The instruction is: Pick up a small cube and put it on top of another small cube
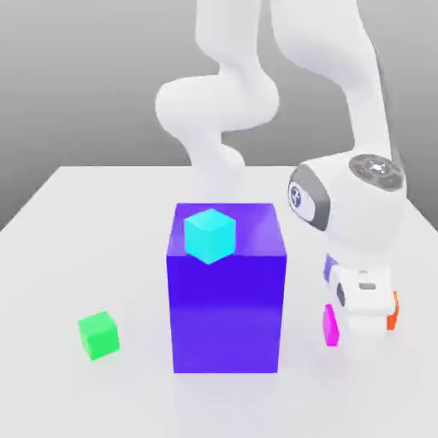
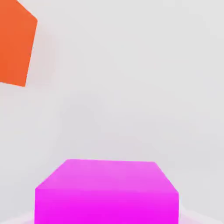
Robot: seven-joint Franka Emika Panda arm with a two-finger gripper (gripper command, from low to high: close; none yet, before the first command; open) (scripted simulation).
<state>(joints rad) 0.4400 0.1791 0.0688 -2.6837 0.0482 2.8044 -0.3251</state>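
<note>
Low over the table at the exterior view's right, the gripper [image 1: 358,325] hangs from the white arm [image 1: 359,94] with its fingers drawn in tight. The magenta cube [image 1: 330,325] shows just at the side of the white hand, peeking out toward the big block, and in the hand view the magenta cube [image 2: 107,192] sits right up against the camera with pale table beyond it. It appears to be the thing the fingers are closed on, though the fingertips themselves are hidden behind the hand's body. Whether it rests on the surface or has left it I cannot tell.

On the hand's other side an orange cube [image 1: 392,311] shows as a sliver, very close to the hand; in the hand view the orange cube [image 2: 15,43] lies apart from the magenta one.

Further toward the middle stands the tall blue-violet block [image 1: 227,308], with a cyan cube [image 1: 210,235] on its top near the front edge. Well beyond it, toward the exterior view's left, the green cube [image 1: 98,334] sits alone on the table.

The table [image 1: 103,214] is a smooth, pale, slightly glossy white, faintly mirroring the block at its foot. Behind it the room is a plain grey backdrop, darker lower down.
</note>
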